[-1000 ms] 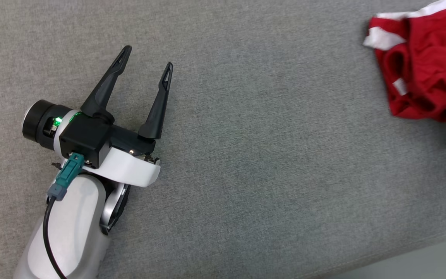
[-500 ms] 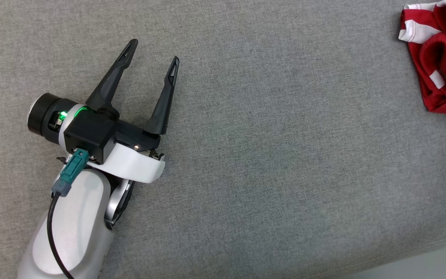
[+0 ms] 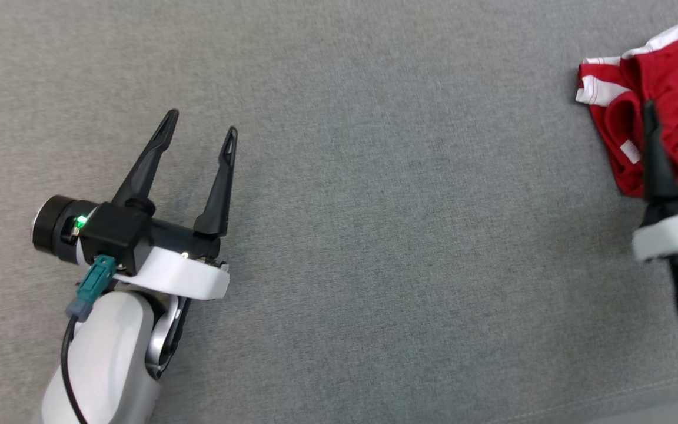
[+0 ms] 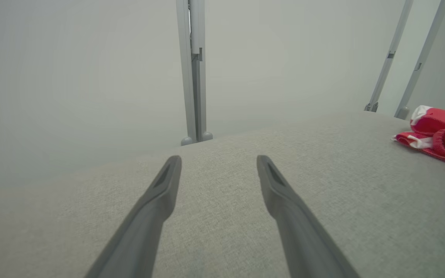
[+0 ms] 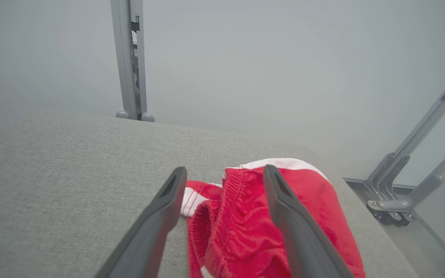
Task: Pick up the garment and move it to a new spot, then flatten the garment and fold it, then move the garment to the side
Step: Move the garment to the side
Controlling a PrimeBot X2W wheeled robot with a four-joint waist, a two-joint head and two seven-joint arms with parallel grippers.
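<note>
2 grippers are standing spread and empty: I am hovering the right gripper (image 5: 224, 172) over the red garment (image 5: 245, 216) near the grey surface's (image 3: 374, 235) right edge, having just let go of the garment; the left gripper (image 3: 201, 122) is idling well apart.

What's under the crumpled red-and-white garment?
The crumpled red-and-white fabric garment lies on the grey woven fabric surface, which shows beside it. Whatever is directly beneath its folds is covered.
</note>
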